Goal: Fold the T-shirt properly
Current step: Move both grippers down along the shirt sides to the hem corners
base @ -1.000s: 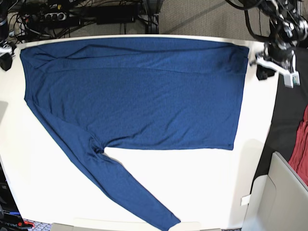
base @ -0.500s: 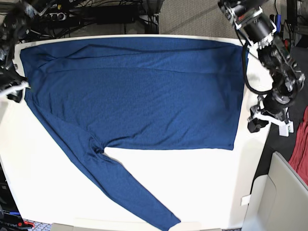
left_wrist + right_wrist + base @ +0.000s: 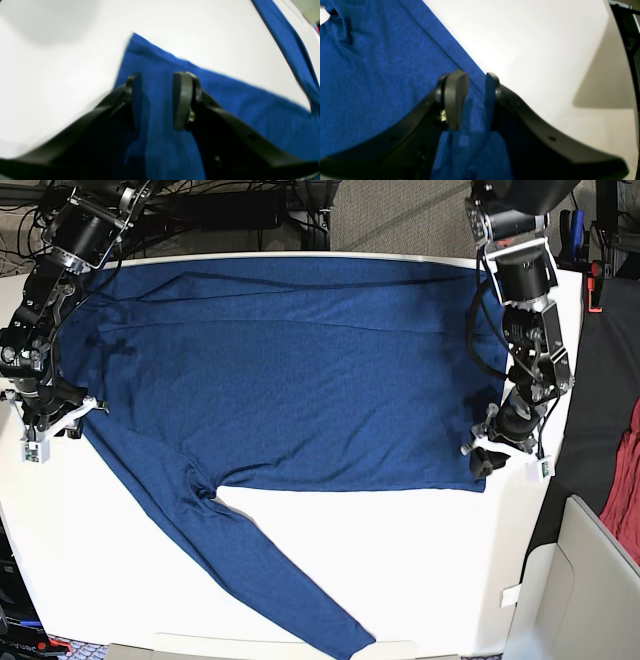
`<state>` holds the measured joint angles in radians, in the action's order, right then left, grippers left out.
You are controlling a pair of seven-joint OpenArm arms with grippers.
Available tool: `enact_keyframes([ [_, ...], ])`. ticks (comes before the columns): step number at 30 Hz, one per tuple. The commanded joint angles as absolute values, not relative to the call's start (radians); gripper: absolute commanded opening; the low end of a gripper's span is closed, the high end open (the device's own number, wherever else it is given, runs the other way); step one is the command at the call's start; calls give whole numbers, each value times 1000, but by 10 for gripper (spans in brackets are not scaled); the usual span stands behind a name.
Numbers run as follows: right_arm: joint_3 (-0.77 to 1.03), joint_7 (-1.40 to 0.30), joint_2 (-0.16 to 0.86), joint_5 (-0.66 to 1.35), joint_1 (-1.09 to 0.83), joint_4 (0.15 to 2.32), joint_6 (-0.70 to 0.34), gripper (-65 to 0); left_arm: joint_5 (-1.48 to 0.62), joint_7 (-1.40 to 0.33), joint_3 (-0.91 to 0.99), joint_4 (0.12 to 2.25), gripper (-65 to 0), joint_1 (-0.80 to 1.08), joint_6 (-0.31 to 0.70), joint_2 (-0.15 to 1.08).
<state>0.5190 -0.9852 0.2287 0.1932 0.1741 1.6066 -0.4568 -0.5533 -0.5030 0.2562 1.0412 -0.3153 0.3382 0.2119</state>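
The navy T-shirt lies spread flat on the white table, with one long sleeve running to the front edge. My left gripper hovers at the shirt's near right corner. In the left wrist view its jaws stand apart over that corner of the cloth. My right gripper is at the shirt's left edge. The right wrist view shows it with a narrower gap, straddling the hemmed edge of the fabric; the cloth looks flat beneath, not pinched.
A reddish-maroon cloth hangs off the right side. A grey box stands at the near right corner. Cables and a power strip lie behind the table's far edge.
Both arms have come from the far corners down along the shirt's sides to its left edge and near right corner. The shirt itself has not shifted.
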Motion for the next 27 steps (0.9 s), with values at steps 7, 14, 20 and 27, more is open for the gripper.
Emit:
enact_keyframes([
  [7,522,-961,248,202,191,1624,-458,-479,-564,-383,254,881,-449,-430,346,229],
  [14,524,-961,248,202,191,1629,-458,-480,-564,-297,254,766,-449,-476,346,229],
  [20,524,-961,246,203,189,1630,-458,-480,-562,-262,252,756,-449,-475,326,229],
  [27,524,-964,245,205,191,1632,-458,-480,-536,-234,252,754,-448,-470,314,229],
])
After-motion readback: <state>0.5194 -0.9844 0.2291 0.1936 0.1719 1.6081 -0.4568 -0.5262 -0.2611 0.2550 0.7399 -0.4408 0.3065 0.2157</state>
